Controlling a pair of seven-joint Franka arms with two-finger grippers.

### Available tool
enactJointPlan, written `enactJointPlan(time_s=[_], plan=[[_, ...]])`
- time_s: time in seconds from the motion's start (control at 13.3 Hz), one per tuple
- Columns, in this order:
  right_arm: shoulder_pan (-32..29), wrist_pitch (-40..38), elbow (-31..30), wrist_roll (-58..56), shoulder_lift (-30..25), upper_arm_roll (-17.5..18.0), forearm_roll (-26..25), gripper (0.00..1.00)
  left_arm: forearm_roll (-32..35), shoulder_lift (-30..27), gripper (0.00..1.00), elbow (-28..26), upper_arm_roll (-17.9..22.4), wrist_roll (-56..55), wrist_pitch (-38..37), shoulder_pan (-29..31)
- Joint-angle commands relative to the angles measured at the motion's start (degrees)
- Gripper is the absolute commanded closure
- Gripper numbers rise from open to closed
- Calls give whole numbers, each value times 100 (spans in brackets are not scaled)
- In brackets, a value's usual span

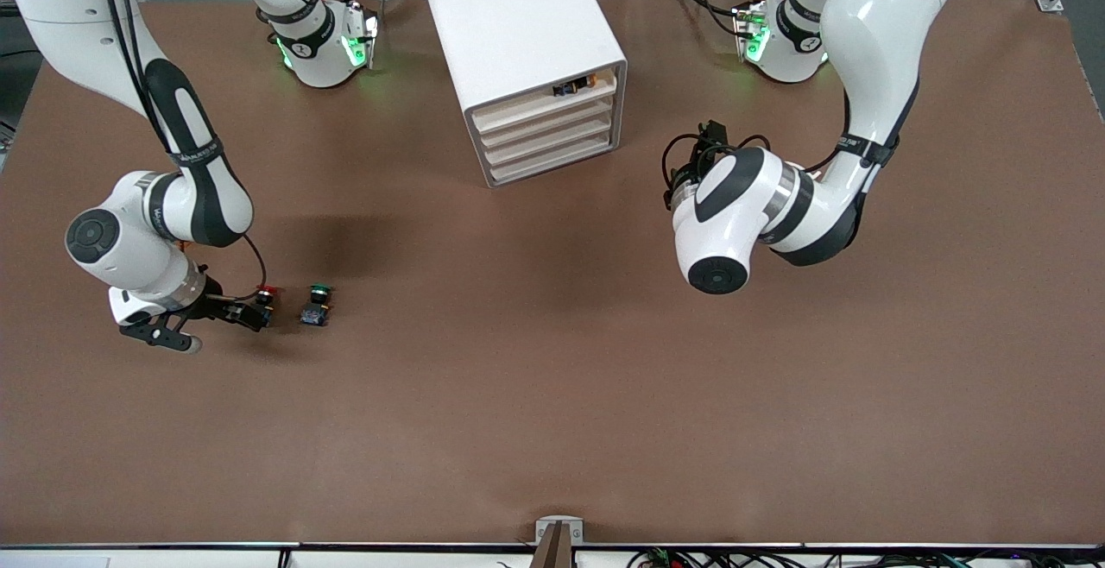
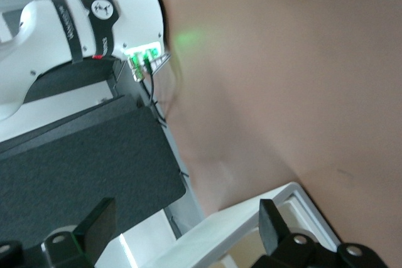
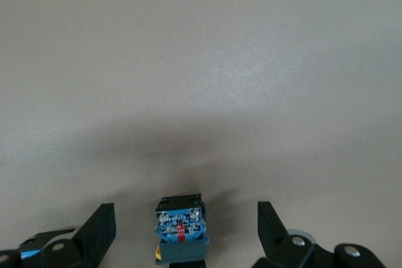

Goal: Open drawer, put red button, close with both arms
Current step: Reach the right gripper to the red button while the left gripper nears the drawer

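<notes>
The red button (image 1: 266, 294) stands on the brown table toward the right arm's end, its black-and-blue body (image 3: 181, 229) between the wide-apart fingers (image 3: 100, 230) of my right gripper (image 1: 226, 329). That gripper is low over the table, open, and touches nothing. The white cabinet (image 1: 518, 33) stands near the robots' bases with several drawers (image 1: 552, 141) shut in its front. My left gripper (image 1: 686, 167) hovers open beside the cabinet, toward the left arm's end. A white corner of the cabinet (image 2: 251, 224) shows between its fingers (image 2: 273, 224), which hold nothing.
A green-capped button (image 1: 318, 302) stands right beside the red one, on its side toward the table's middle. The cabinet's open top slot (image 1: 577, 85) holds small parts. The right arm's elbow (image 1: 198, 188) hangs over the table above the buttons.
</notes>
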Motion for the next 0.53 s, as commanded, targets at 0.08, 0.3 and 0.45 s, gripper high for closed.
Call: enactJointPlan(time_s=[0.08,0.3,0.45], plan=[[105,110,-72,73,89,-2,72,0,-98,341,0,410,-749,-493,-289,541],[114,110,-160,73,89,-2,72,0,-151,481,0,568,-757,-825,-307,550],[105,110,-178,82,98,-2,72,0,-160,578,0,603,-775,-1019,-307,515]])
